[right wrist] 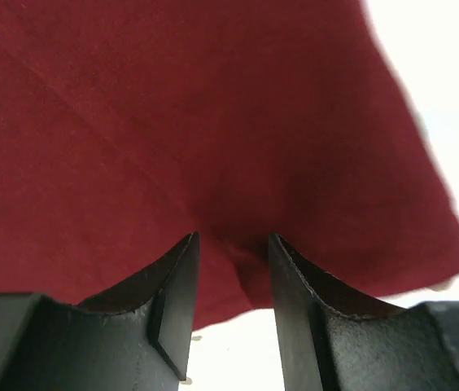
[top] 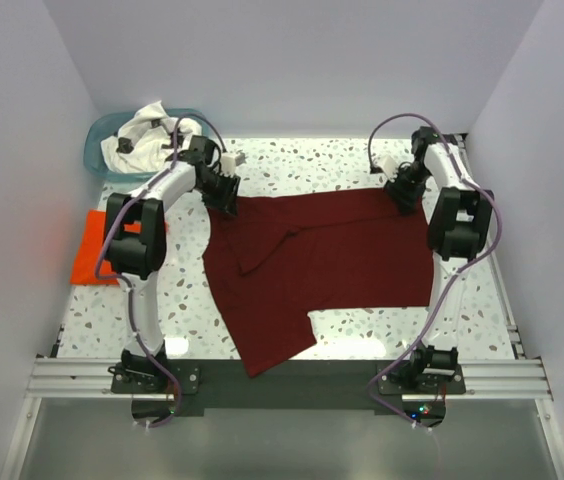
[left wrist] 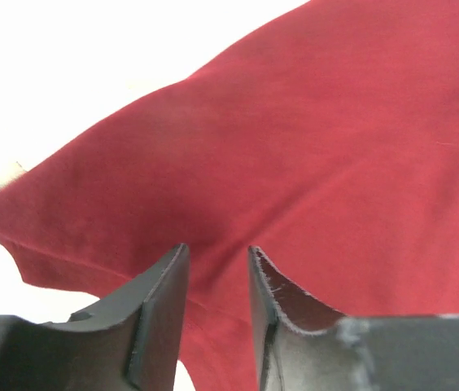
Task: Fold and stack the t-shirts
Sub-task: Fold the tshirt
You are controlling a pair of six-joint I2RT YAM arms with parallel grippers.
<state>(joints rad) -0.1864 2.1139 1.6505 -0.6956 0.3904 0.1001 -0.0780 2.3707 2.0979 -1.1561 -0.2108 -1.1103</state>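
Note:
The dark maroon t-shirt [top: 332, 255] lies spread on the table, with one flap folded over at its left and a tail reaching the near edge. My left gripper [top: 227, 198] is at its far left corner. In the left wrist view the left gripper [left wrist: 217, 252] is part open over the maroon cloth [left wrist: 311, 138]. My right gripper [top: 402, 198] is at the far right corner. In the right wrist view the right gripper [right wrist: 233, 240] is part open over the maroon cloth [right wrist: 172, 106] near its edge. The orange-red t-shirt [top: 92, 250] lies folded at the left. The white t-shirt [top: 147, 135] is bunched in the basket.
The teal plastic basket [top: 95, 160] stands at the far left corner. White walls close in the table on three sides. A metal rail with the arm bases [top: 282, 378] runs along the near edge. Speckled tabletop [top: 302, 165] shows beyond the maroon shirt.

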